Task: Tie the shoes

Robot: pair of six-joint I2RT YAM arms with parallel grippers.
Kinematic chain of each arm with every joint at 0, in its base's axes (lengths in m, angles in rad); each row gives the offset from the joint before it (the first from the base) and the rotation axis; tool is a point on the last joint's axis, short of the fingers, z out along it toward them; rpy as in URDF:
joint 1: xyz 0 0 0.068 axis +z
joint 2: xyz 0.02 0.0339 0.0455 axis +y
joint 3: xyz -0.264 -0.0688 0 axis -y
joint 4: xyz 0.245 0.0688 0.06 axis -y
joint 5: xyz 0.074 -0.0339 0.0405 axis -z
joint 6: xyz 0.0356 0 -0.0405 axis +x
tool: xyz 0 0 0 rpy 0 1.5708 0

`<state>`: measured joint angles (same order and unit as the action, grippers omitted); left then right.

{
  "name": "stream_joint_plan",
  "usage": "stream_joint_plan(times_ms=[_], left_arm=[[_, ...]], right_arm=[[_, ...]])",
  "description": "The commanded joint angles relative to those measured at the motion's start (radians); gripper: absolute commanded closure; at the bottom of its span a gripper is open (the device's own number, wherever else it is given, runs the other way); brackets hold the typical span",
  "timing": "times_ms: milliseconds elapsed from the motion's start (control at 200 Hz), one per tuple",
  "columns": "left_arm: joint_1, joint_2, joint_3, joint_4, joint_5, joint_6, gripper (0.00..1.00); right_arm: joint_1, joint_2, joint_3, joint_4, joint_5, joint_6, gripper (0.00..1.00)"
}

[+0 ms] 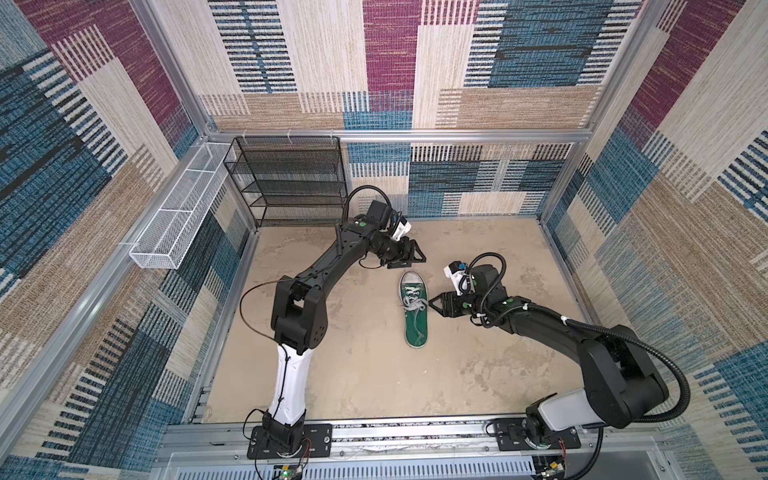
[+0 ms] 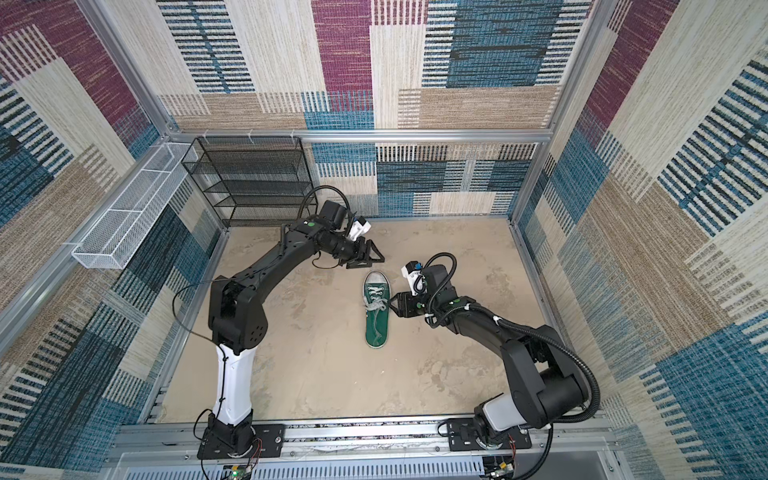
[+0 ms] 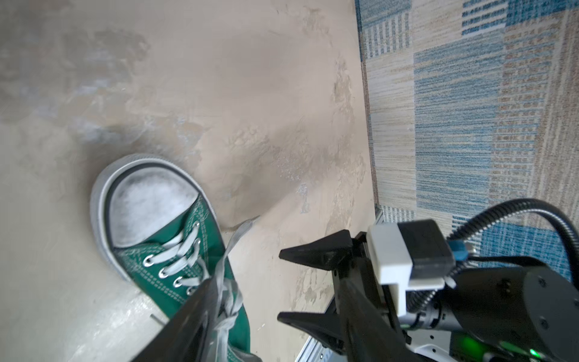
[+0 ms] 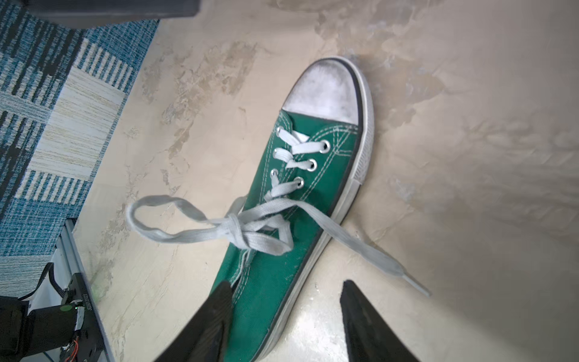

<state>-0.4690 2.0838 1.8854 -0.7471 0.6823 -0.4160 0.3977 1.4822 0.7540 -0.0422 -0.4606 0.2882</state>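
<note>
The green shoe (image 1: pixel 414 311) lies on the sandy floor in both top views, its white toe cap (image 2: pixel 376 277) pointing toward the back wall. Its whitish laces (image 4: pixel 235 228) are knotted over the tongue. One loop (image 4: pixel 156 219) hangs off one side and a loose end (image 4: pixel 372 255) trails over the sole onto the floor. My left gripper (image 1: pixel 417 254) hovers just beyond the toe, open and holding nothing. My right gripper (image 1: pixel 433 302) is beside the shoe's middle, open, with the sole edge (image 4: pixel 300 282) showing between its fingers (image 4: pixel 216 313). The left wrist view shows the right gripper's black fingers (image 3: pixel 313 254) apart.
A black mesh shelf rack (image 1: pixel 291 183) stands at the back left corner. A white wire basket (image 1: pixel 178 212) hangs on the left wall. Patterned carpet walls enclose the floor, and an aluminium rail (image 1: pixel 395 434) with both arm bases runs along the front. The left arm's elbow (image 1: pixel 299 311) is left of the shoe.
</note>
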Motion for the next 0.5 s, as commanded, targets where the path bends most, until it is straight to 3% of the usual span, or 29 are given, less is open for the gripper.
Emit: stream_joint_plan(times_ms=[0,200,290,491], left_arm=[[0.005,-0.086,-0.132,0.064,-0.034,0.022,0.35],[0.003,-0.236,-0.452,0.253,-0.051,-0.040,0.32],[-0.002,-0.281,-0.568,0.369,-0.059,-0.080,0.26],[-0.022,-0.345,-0.780,0.719,-0.035,-0.153,0.18]], right_arm=[[0.000,0.022,0.014,0.008,-0.012,0.044,0.42],[0.000,0.052,0.017,0.011,-0.040,0.053,0.42],[-0.001,0.063,0.021,0.010,-0.050,0.052,0.43],[0.001,0.075,0.041,-0.010,-0.046,0.040,0.43]])
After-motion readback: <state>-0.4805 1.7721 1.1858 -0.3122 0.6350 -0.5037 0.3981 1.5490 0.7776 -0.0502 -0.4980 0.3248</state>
